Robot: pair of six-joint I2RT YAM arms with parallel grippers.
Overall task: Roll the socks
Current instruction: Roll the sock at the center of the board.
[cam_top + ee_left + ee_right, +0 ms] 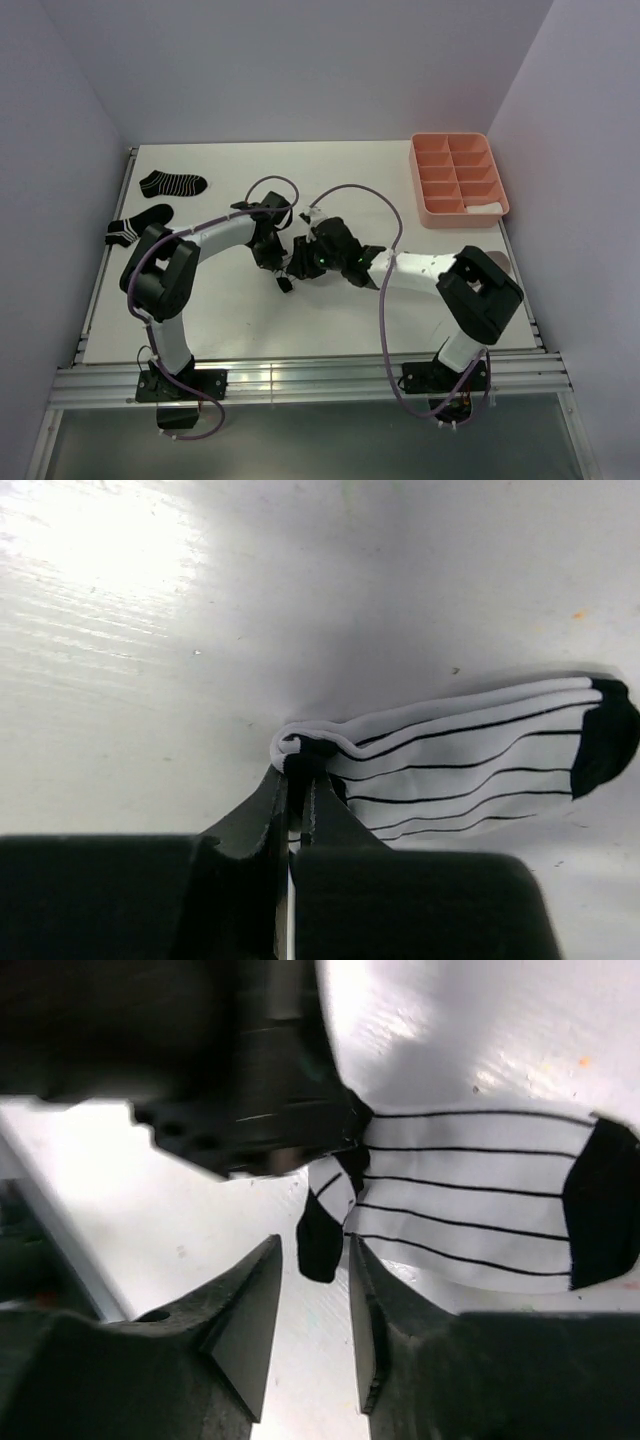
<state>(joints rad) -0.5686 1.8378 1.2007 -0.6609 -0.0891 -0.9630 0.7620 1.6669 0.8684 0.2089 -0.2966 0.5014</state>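
A white thin-striped sock (470, 755) with a black toe lies flat on the white table. My left gripper (297, 775) is shut on its folded end, where the fabric bunches. In the right wrist view the same sock (470, 1200) stretches to the right, and its black heel flap (320, 1240) hangs between the tips of my right gripper (312, 1250), which is open and not pinching it. From above, both grippers, left (275, 255) and right (303, 262), meet mid-table and hide most of that sock. Two black white-striped socks (172, 183) (138, 225) lie at the far left.
A pink compartment tray (460, 150) stands at the back right, with a white bundle (487, 208) in its near right compartment. The left gripper's dark body (250, 1110) fills the upper left of the right wrist view, close to my right fingers.
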